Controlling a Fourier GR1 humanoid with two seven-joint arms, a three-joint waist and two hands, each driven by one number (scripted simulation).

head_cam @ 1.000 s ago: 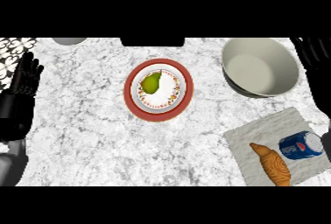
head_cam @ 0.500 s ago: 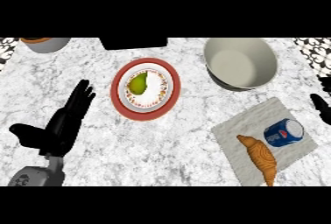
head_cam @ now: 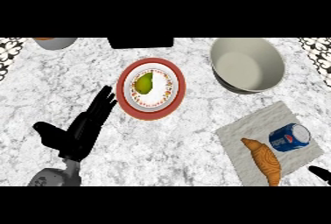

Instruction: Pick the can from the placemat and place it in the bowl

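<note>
The can (head_cam: 289,137) stands upright on the placemat (head_cam: 258,131) near the desk's (head_cam: 194,131) right edge, beside a croissant (head_cam: 264,160), so it must be grasped across its body. The bowl (head_cam: 248,64), near the far right corner, is hollow side up, ready to take it. The left hand (head_cam: 79,129) hovers near the left edge, fingers straight, holding nothing. Only a tip of the right hand (head_cam: 320,173) shows at the near right corner; its fingers cannot be judged.
</note>
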